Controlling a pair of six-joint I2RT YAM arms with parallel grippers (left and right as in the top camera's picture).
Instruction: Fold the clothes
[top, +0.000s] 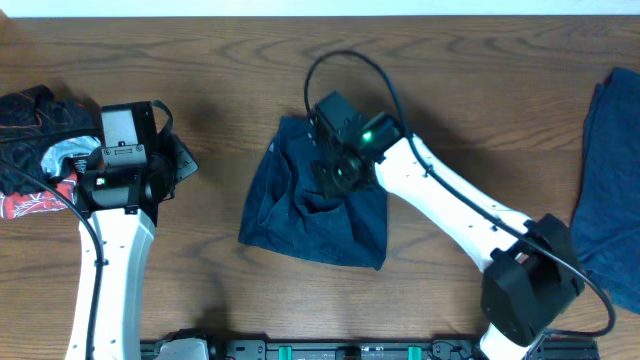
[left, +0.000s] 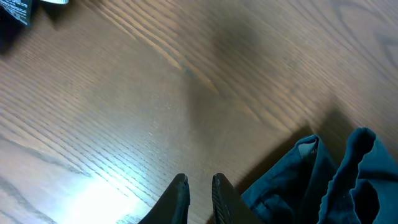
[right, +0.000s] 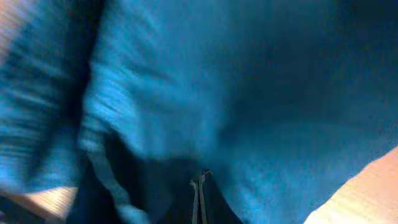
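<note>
Mid-frame: shorts bunched; soft, light, limp. Best gripped at hem corners. Right fingers shut, held above the cloth; left fingers nearly closed, empty.

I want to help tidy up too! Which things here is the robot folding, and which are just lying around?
For the folding job:
- navy shorts, bunched mid-table, with the right gripper above them
- blue cloth at the right edge

Just lying around:
- dark clothes pile with red and white bits at the left edge
- left gripper, over bare table, holding nothing
</note>
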